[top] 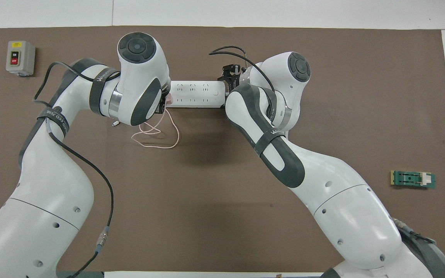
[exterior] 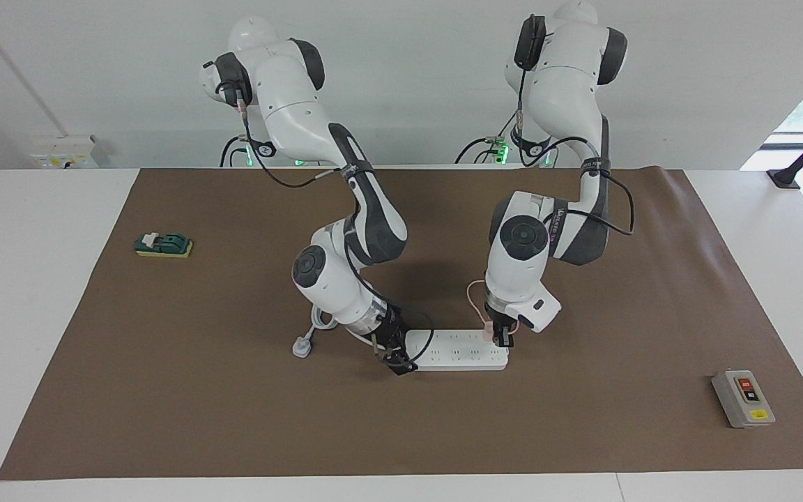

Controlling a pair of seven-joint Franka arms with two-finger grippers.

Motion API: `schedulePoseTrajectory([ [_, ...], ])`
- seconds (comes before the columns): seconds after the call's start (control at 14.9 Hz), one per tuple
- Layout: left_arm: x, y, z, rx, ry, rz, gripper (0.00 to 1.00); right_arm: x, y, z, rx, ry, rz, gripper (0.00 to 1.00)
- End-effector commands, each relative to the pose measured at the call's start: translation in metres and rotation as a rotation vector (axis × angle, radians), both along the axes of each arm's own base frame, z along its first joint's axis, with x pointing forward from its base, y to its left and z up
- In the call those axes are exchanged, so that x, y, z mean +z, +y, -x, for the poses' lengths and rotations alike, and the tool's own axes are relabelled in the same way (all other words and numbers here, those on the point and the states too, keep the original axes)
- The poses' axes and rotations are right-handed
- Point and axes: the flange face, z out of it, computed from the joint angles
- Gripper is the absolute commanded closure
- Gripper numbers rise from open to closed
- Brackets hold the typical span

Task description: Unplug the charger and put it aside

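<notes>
The pale pink charger (exterior: 488, 332) (top: 169, 99) sits plugged into the white power strip (exterior: 457, 352) (top: 195, 94), at the strip's end toward the left arm. My left gripper (exterior: 501, 337) reaches straight down and is shut on the charger. Seen from overhead, the left wrist hides that gripper. The thin pink cable (exterior: 471, 293) (top: 157, 137) loops on the mat, nearer to the robots than the strip. My right gripper (exterior: 396, 359) (top: 232, 75) is down at the strip's other end, where the thick white cord leaves it.
A grey switch box (exterior: 743, 399) (top: 20, 58) stands toward the left arm's end of the brown mat. A green block (exterior: 163, 245) (top: 413, 179) lies toward the right arm's end. The strip's white wall plug (exterior: 302, 346) rests on the mat beside the right gripper.
</notes>
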Motion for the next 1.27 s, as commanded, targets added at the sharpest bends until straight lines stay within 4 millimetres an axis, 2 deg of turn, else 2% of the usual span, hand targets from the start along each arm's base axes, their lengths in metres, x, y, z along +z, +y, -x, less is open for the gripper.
schedulePoseTrajectory([
  [0.0, -0.009, 0.0, -0.008, -0.016, -0.021, -0.021, 1.0, -0.001, 0.002, -0.006, -0.009, -0.014, -0.031, 0.64],
  [0.07, -0.009, 0.0, -0.008, -0.018, -0.021, -0.021, 1.0, -0.001, 0.004, -0.006, -0.017, -0.013, -0.042, 0.84],
  [0.13, -0.009, 0.0, -0.008, -0.018, -0.021, -0.021, 1.0, -0.001, 0.003, -0.006, -0.031, -0.007, -0.059, 0.99],
  [0.6, 0.005, 0.009, -0.009, -0.046, 0.0, -0.032, 1.0, -0.002, 0.005, -0.005, -0.034, -0.004, -0.065, 1.0],
  [0.74, 0.028, 0.009, -0.01, -0.053, 0.011, -0.035, 1.0, -0.002, 0.005, -0.005, -0.034, -0.004, -0.065, 1.0],
  [0.94, 0.042, 0.01, -0.007, -0.063, 0.054, -0.04, 1.0, -0.002, 0.005, -0.005, -0.034, -0.004, -0.065, 1.0],
  [1.07, 0.064, 0.011, -0.005, -0.057, 0.041, -0.021, 1.0, -0.003, 0.006, -0.005, -0.034, -0.003, -0.064, 1.0],
  [1.21, 0.063, 0.01, -0.004, -0.095, 0.045, -0.02, 1.0, -0.003, 0.006, -0.005, -0.033, -0.003, -0.064, 1.0],
])
